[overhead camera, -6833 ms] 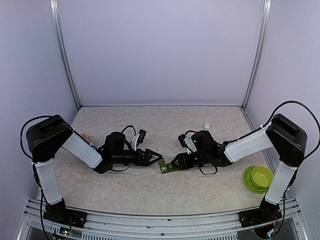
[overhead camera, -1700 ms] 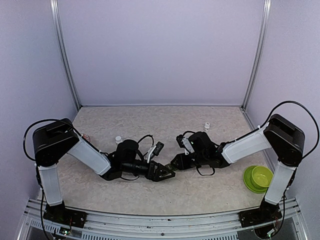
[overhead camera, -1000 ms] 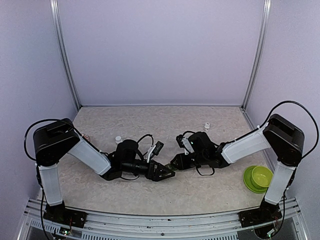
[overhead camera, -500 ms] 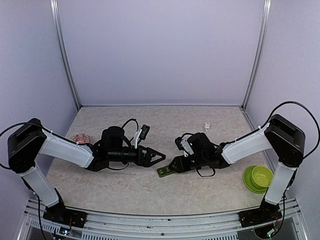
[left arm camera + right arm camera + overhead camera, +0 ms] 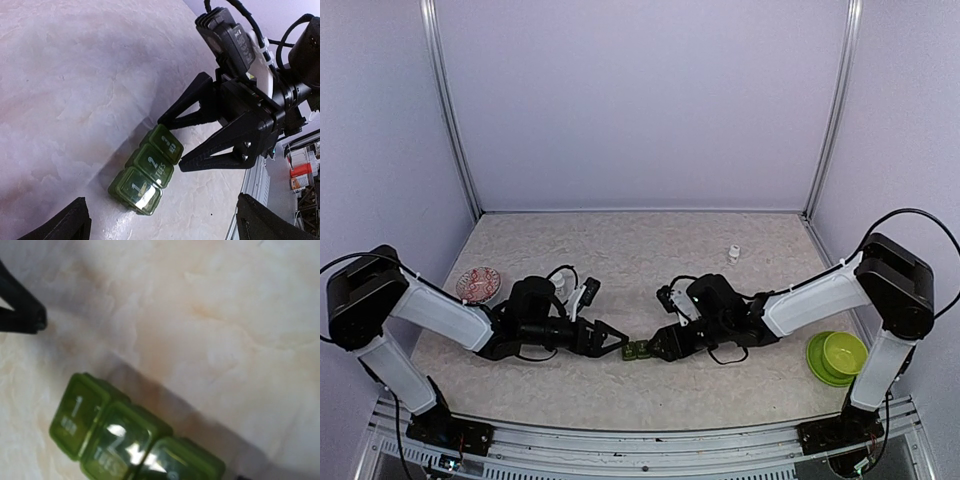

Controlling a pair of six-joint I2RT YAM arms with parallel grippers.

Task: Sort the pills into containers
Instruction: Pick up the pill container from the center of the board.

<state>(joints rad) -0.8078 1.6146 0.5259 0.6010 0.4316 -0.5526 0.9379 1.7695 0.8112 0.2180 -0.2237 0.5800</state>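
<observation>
Both arms stretched low, inward; left hand (image 5: 618,346) wide, right hand (image 5: 170,143) parted (at pill organizer (image 5: 147,170)).

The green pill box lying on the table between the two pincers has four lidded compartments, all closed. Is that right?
Not four: the green pill box has three compartments, numbered one to three, as the left wrist view shows. It lies on the table between the left pincer and right pincer, lids closed.

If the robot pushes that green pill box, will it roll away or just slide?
Probably slide: the pill box is boxy and lies flat on the table. Its shiny plastic looks stiff, light and maybe slippery to pinch.
</observation>
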